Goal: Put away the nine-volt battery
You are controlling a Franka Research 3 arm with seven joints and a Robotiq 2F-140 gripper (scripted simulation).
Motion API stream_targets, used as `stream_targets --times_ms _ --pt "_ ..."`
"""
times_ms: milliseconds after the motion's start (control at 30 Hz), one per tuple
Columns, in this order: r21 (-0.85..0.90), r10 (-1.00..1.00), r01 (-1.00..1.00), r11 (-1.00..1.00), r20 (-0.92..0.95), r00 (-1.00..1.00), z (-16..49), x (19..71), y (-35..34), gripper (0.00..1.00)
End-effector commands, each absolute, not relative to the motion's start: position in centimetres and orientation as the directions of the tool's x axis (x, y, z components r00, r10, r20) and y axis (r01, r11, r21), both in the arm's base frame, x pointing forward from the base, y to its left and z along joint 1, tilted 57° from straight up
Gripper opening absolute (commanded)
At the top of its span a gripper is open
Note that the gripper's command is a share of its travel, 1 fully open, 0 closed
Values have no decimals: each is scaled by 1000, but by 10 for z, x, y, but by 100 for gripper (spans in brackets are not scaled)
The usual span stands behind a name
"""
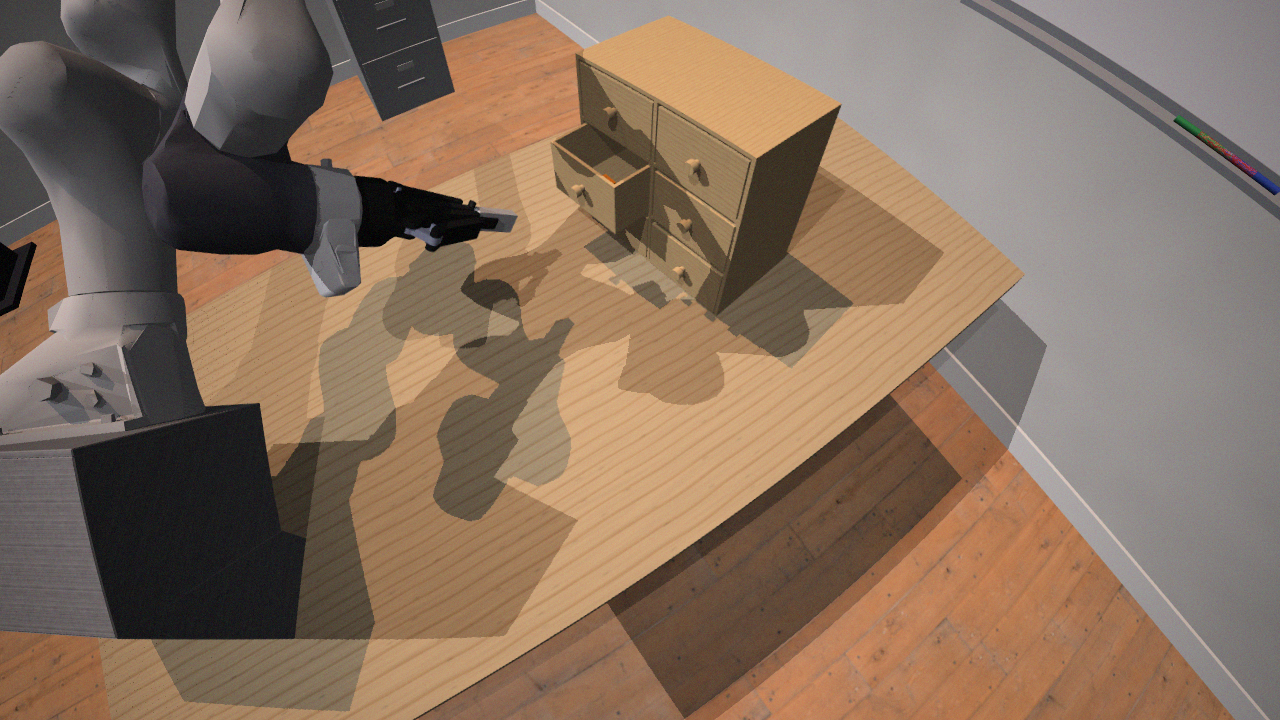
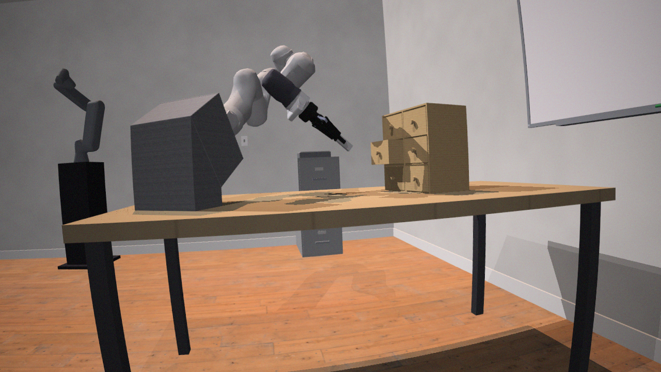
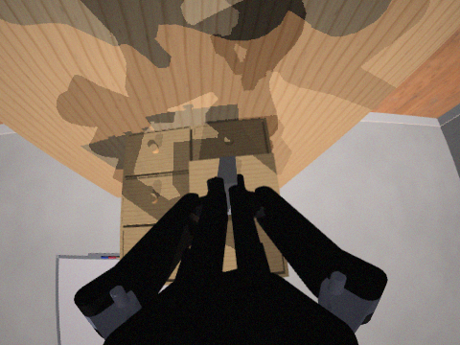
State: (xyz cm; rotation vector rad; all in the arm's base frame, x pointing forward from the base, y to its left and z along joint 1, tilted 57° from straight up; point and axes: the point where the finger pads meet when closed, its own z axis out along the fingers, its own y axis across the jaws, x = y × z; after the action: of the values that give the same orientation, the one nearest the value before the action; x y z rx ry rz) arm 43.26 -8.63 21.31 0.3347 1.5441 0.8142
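Observation:
The small wooden chest [image 1: 716,76] [image 2: 448,148] stands upright on the table. Its middle drawer [image 1: 603,209] [image 2: 395,152] [image 3: 203,169], on the left column in the top view, is part-way out and looks level. A small orange patch [image 1: 608,178] shows inside that drawer; what it belongs to cannot be told. The other drawers that show look pushed in. My gripper [image 1: 508,220] [image 2: 348,145] [image 3: 228,169] is shut with nothing between its fingers. It points slantwise down at the open drawer's front, in the air a short gap away. No nine-volt battery can be made out on the table.
The table [image 1: 626,501] [image 2: 277,221] carries the arm's dark base block [image 1: 187,528] [image 2: 161,161] at the end away from the chest. A wall with a whiteboard [image 2: 586,60] is behind the chest. A grey filing cabinet [image 1: 402,71] [image 2: 318,173] stands on the floor beyond the table.

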Motion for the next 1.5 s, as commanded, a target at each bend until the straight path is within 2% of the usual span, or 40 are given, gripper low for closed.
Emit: stream_targets --times_ms 0,600,1467 --pt "657 640 -252 710 -752 -157 215 438 -87 0" --pt "657 640 -252 710 -752 -157 232 485 -86 0" --pt "657 640 -252 710 -752 -157 236 496 -86 0"
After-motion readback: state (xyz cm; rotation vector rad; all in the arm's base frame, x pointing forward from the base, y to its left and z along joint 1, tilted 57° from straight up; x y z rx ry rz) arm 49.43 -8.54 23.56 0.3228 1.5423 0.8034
